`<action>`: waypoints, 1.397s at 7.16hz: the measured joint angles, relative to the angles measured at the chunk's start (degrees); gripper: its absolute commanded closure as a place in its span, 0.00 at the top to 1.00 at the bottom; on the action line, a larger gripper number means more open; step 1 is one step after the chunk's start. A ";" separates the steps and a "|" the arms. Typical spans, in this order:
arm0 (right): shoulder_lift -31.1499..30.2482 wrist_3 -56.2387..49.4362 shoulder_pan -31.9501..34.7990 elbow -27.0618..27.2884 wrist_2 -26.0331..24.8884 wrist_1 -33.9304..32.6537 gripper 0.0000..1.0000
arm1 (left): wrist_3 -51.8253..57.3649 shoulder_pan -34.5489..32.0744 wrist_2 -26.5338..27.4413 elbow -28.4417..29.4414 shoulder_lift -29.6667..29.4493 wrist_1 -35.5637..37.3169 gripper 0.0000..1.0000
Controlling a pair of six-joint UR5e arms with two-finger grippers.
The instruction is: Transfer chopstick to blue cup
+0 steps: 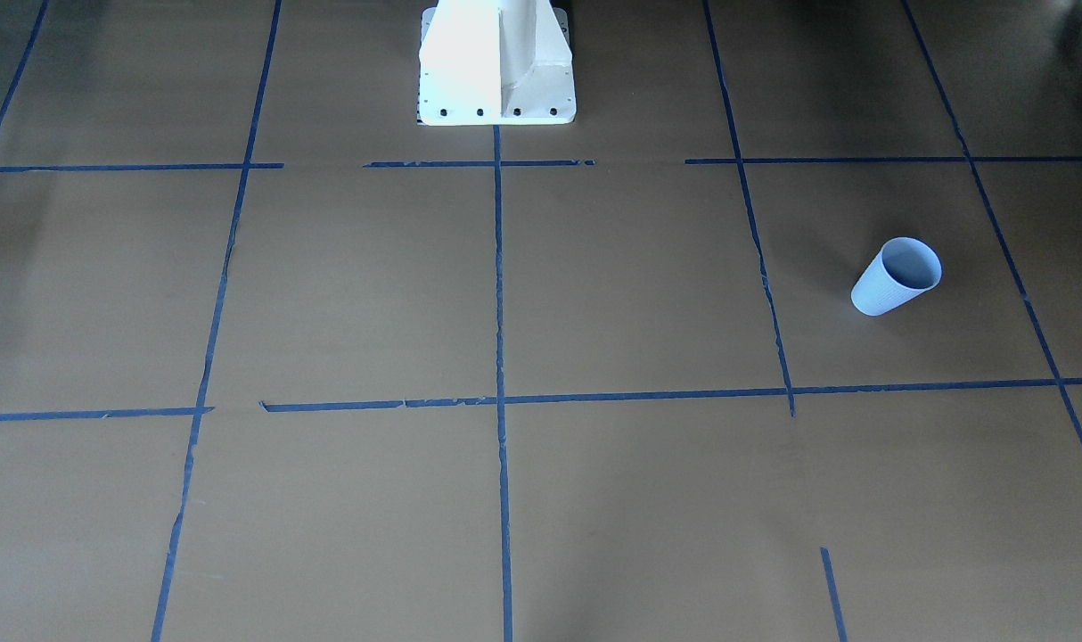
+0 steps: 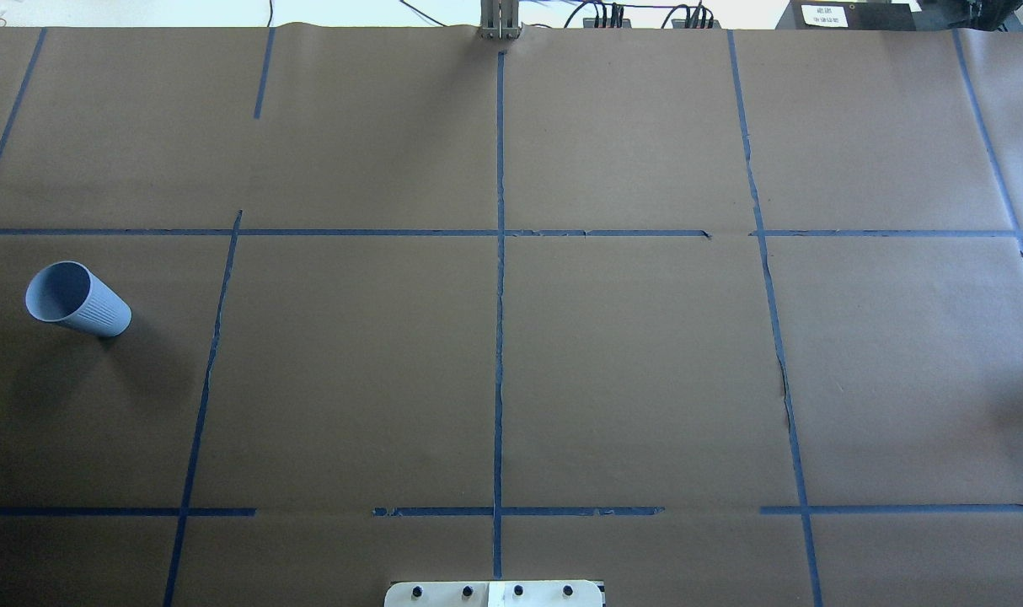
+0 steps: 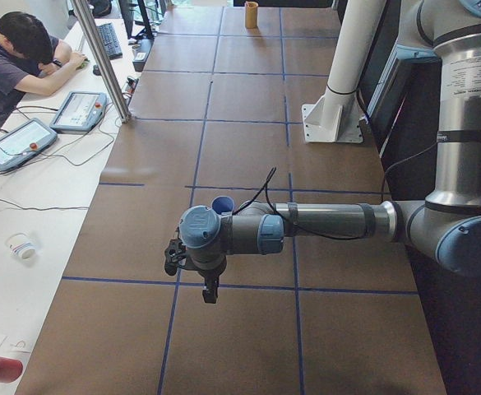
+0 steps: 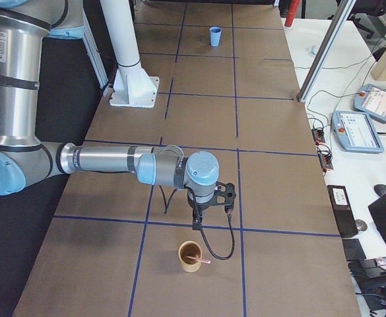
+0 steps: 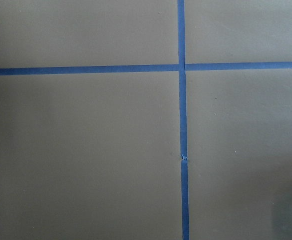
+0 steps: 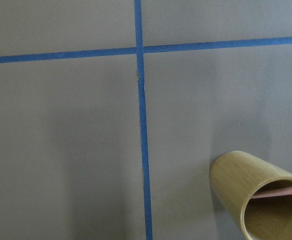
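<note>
At the left edge of the exterior right view, the right arm (image 4: 100,160) reaches out over the bench (image 4: 278,198). The right claw (image 4: 197,223) hangs pointing down in the middle of the frame. I cannot tell from this angle whether it is released or clenched, and no stick shows in it.

Just below and slightly left of it stands a tan wooden cup (image 4: 191,256). The chopstick (image 4: 202,260) sits slanted inside, its upper end leaning over the rim toward the right. The blue cup (image 4: 215,35) stands upright in the upper middle of the frame, well apart. In the exterior left view the left claw (image 3: 210,292) hangs near it, its state also impossible to tell.

The step looks like the reach for the chopstick.
- **Alignment:** the right wrist view has the tan cup at lower right, so the claw probably needs to shift that way first.
- **Grip:** pinch across the exposed end and close fully, since the shaft is very thin.
- **Lift:** draw it out along its lean, or the light cup may tip.
- **Transfer:** with the blue cup so far off, a handover to the left arm seems likely.
</note>
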 measured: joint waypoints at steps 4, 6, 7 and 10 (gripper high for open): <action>0.00 0.11 0.00 -0.13 -0.12 0.04 1.00 | 0.25 -0.02 0.01 -0.11 0.01 -0.09 1.00; 0.03 0.16 0.00 0.07 -0.13 0.04 1.00 | 0.37 -0.03 0.01 -0.05 0.01 -0.09 1.00; 0.06 0.17 0.00 0.23 -0.13 0.05 1.00 | 0.33 -0.04 0.01 -0.07 -0.01 -0.09 1.00; 0.13 0.23 0.00 0.55 -0.13 0.12 1.00 | -5.15 2.06 -0.13 -4.34 -0.35 -0.86 1.00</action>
